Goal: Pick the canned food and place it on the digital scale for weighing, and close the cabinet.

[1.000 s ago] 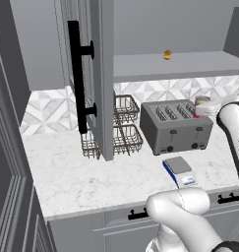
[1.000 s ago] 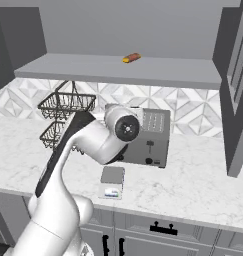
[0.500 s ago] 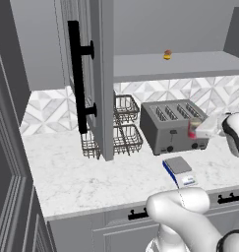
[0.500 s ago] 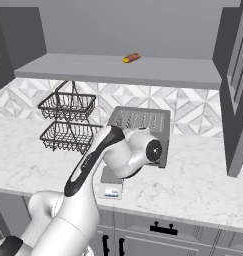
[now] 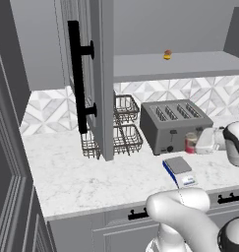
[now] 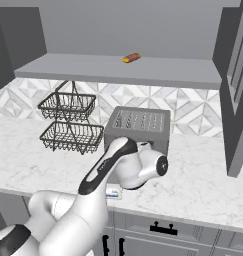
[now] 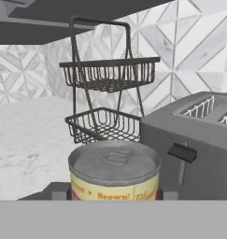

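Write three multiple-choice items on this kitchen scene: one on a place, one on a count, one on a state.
1. Where is the canned food?
A. in the gripper, beside the toaster
B. on the cabinet shelf
C. in the wire basket rack

2. How many tiers has the wire basket rack?
A. one
B. two
C. four

3. What lies on the digital scale?
A. nothing
B. the can
C. a cup

A: the hand view shows the can between the fingers, by the toaster.
B: two baskets, one above the other.
A: its grey plate is bare.

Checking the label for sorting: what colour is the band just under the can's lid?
Pale yellow with red lettering, on the canned food that the gripper holds; the hand view shows it best.
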Robot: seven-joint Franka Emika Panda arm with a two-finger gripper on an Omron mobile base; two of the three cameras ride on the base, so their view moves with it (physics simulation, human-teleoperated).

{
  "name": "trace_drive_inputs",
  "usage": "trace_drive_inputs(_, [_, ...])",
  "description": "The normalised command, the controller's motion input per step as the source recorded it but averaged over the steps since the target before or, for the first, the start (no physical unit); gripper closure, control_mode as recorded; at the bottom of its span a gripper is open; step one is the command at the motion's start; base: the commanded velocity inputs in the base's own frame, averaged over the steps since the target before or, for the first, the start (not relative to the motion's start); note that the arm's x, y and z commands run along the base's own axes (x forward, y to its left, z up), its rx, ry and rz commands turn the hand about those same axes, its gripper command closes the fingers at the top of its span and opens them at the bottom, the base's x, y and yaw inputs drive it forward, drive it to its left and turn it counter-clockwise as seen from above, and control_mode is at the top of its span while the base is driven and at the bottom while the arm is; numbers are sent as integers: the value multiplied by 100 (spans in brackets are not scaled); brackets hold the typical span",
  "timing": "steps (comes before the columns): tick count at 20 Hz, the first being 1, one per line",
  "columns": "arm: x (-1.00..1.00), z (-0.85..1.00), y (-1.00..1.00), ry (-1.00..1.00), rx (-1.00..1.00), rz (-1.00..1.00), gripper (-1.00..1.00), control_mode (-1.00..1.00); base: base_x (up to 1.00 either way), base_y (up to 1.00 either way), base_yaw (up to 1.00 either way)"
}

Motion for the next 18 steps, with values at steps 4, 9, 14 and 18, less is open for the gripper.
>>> trace_drive_inputs(4, [2, -63, 0, -1, 0, 7, 100, -100, 0, 0, 0])
trace_drive_inputs(9, [6, -48, 2, -5, 0, 8, 100, -100, 0, 0, 0])
trace_drive_inputs(14, [15, -40, 6, -2, 0, 7, 100, -100, 0, 0, 0])
trace_drive_inputs(18, [26, -21, 3, 0, 0, 4, 100, -100, 0, 0, 0])
